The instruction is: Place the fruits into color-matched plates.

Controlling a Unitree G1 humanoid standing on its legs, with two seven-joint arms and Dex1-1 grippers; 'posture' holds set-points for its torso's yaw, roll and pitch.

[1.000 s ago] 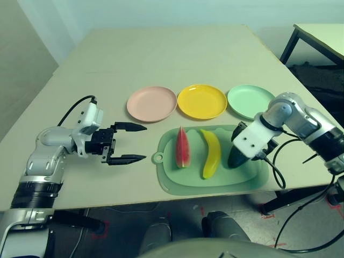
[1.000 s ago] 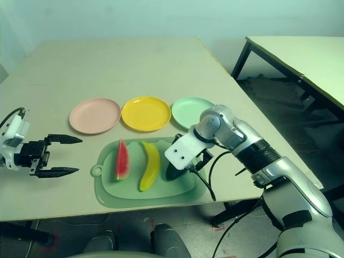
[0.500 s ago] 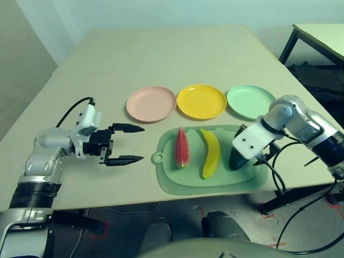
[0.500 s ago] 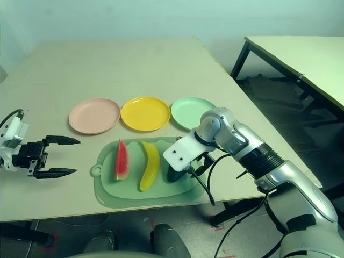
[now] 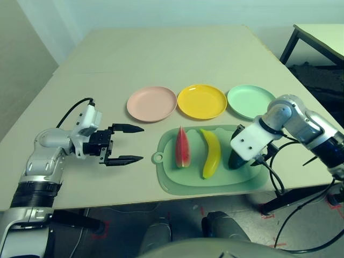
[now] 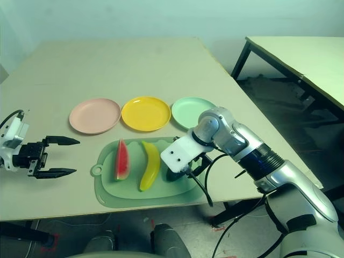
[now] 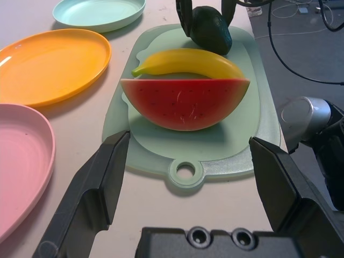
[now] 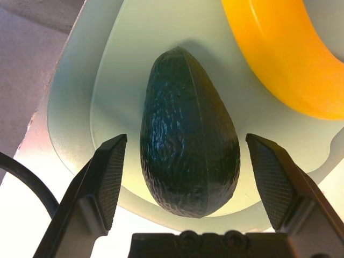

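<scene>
On the pale green cutting board lie a red watermelon wedge, a yellow banana and a dark green avocado, left to right. My right gripper is down over the avocado, open. One finger stands on each side of it with a narrow gap, and the wrist housing hides most of the avocado in the head views. My left gripper hovers open and empty left of the board, pointing at the watermelon. Behind the board sit the pink plate, yellow plate and mint green plate, all empty.
The cutting board lies close to the table's front edge, its handle hole facing my left gripper. Black cables hang from my right wrist past the table's edge. A second table stands at the far right.
My right gripper has settled a little closer around the avocado, and its fingers are still as wide open. The left arm has drifted very slightly left, still open.
</scene>
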